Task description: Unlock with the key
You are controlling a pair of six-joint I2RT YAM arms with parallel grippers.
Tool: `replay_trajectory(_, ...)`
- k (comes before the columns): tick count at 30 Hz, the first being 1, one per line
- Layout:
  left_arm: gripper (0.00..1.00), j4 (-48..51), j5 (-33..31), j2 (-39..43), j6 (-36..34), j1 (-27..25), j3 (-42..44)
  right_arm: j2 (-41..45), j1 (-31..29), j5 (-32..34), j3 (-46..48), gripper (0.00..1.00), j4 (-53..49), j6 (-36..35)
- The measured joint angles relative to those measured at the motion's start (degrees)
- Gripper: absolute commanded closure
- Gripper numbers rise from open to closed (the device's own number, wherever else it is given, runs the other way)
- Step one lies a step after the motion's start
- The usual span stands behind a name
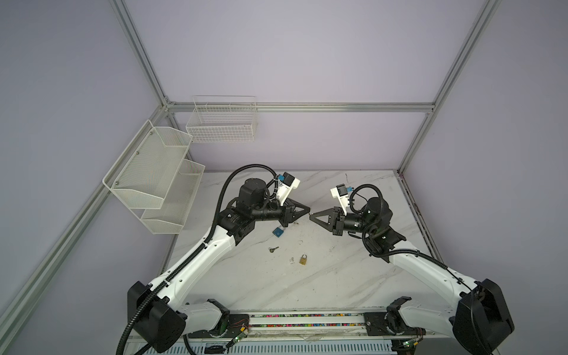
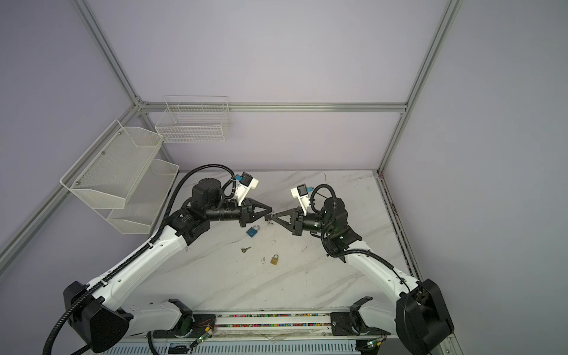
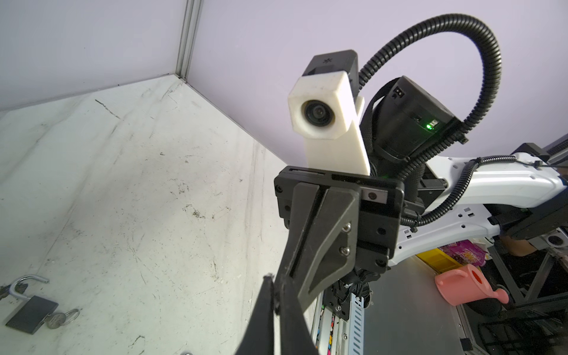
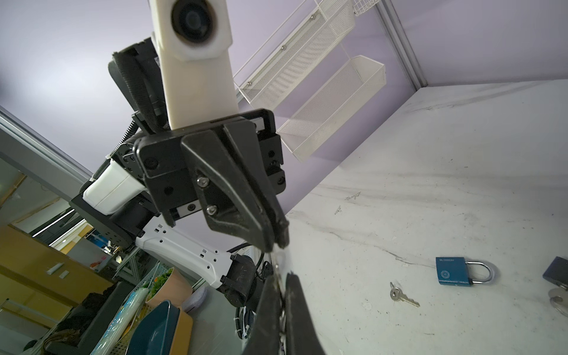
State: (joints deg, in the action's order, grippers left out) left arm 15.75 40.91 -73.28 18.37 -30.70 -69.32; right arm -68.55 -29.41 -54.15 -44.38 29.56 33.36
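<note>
Brass padlock [image 1: 303, 260] sits locked on the white marble counter [image 1: 338, 276]. Right jaws pinch what looks like a slim silver key [image 4: 277, 270] in mid-air; for the left jaws, I cannot tell. Insertion remains.

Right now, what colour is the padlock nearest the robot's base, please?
The padlock is brass-gold, clearest in a top view.

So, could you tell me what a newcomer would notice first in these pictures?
The two black grippers first: the left gripper and the right gripper stand almost tip to tip above the middle of the marble table, jaws close together. On the table nearer the robot's base lie a blue padlock, a loose key and a small brass padlock, none of them held.
</note>
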Motion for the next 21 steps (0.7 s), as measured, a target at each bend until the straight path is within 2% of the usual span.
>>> replay_trajectory(1, 0.67, -0.24, 0.0, 0.0, 0.48, 0.24, -0.07, 0.66, 0.04, 0.74, 0.0, 1.0, -0.76, 0.02)
replay_trajectory(4, 0.58, -1.95, 0.04, 0.07, 1.79, 1.09, -0.09, 2.49, 0.28, 3.23, 0.0, 1.0, -3.02, -0.39)
replay_trajectory(8, 0.54, -5.64, -0.13, 1.86, 4.63, 1.44, 0.66, 4.11, 0.28, 7.3, 0.0, 1.0, -7.58, -1.62)
replay_trajectory(12, 0.49, -7.87, -2.89, 6.47, 9.16, 1.33, 5.07, 5.14, 0.31, 14.58, -0.07, 1.0, -16.83, -4.44)
replay_trajectory(16, 0.47, -6.67, -9.14, 10.01, 13.62, -0.55, 11.15, 5.35, 0.5, 21.24, -0.04, 1.0, -25.9, -6.12)
replay_trajectory(21, 0.44, 0.68, -21.09, 11.04, 16.33, -7.85, 14.49, 7.8, 0.5, 27.45, 3.28, 1.0, -32.2, -5.4)
